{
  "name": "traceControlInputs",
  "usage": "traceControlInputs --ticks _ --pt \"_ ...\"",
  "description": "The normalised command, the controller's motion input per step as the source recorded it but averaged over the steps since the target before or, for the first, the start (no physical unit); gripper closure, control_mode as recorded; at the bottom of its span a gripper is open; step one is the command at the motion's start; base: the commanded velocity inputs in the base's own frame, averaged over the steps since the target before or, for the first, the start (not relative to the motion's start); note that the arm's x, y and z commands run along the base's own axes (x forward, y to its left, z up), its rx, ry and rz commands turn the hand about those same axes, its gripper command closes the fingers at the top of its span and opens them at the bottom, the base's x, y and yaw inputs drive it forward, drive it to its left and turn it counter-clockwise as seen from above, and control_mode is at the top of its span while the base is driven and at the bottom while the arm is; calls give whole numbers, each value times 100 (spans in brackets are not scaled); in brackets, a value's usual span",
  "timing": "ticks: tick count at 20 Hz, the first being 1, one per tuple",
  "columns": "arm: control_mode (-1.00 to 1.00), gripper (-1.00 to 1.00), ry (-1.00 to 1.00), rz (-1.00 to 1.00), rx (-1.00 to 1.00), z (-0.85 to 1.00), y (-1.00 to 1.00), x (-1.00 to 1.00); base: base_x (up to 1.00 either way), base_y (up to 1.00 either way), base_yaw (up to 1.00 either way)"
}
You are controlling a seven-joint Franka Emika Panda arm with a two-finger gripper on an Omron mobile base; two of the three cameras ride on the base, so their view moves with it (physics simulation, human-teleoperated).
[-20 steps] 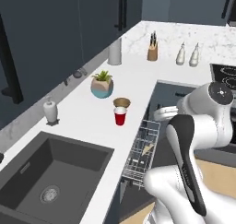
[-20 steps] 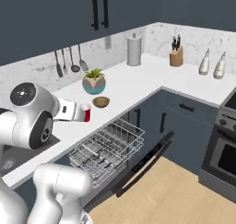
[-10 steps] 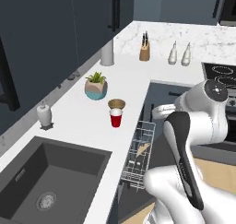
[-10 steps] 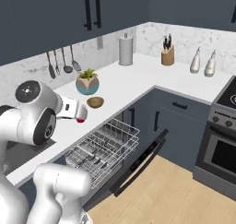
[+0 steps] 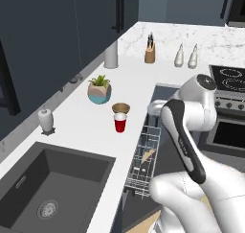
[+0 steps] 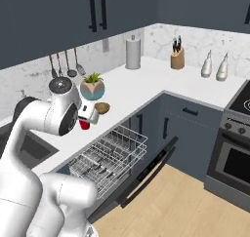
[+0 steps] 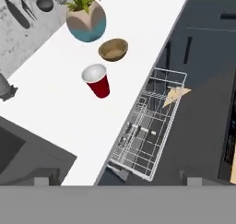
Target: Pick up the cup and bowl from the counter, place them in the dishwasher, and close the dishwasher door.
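Your pincer [image 7: 114,179] is spread wide with nothing in it, and only its two small dark tips [image 7: 41,180] peek up at the bottom of the hand view, high above the long white marbled counter [image 5: 134,78]. Look down and you see the small red cup with a pale inside [image 7: 97,80] standing upright on that counter. The little round brown wooden bowl [image 7: 113,50] sits just beside it, a bit farther back. They are close, but you cannot tell if they touch. Behind the bowl stands the teal and tan plant pot with green leaves [image 7: 85,17]. The dishwasher [image 6: 110,158] is open under the counter edge, near the cup. Its silver-white wire rack [image 7: 148,125] is pulled out, and the flat dark door [image 6: 146,175] hangs down low over the wooden floor [image 6: 195,207]. In the left base view, the dark sink [image 5: 45,181] is set into the counter, closer to you than the cup.
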Motion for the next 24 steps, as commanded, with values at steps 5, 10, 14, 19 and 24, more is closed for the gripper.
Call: traceControlInputs --ticks 5,10,14,19,24 --pt "-100 -100 17 -1 27 -32 40 63 0 0 0" --pt "-100 -100 26 -4 -6 0 51 58 0 0 0" --pt "-100 -100 11 0 -3 -25 0 44 0 0 0" --pt "-100 -100 12 0 -4 -50 0 39 0 0 0" --pt "-100 -100 2 0 -1 -33 0 46 0 0 0"
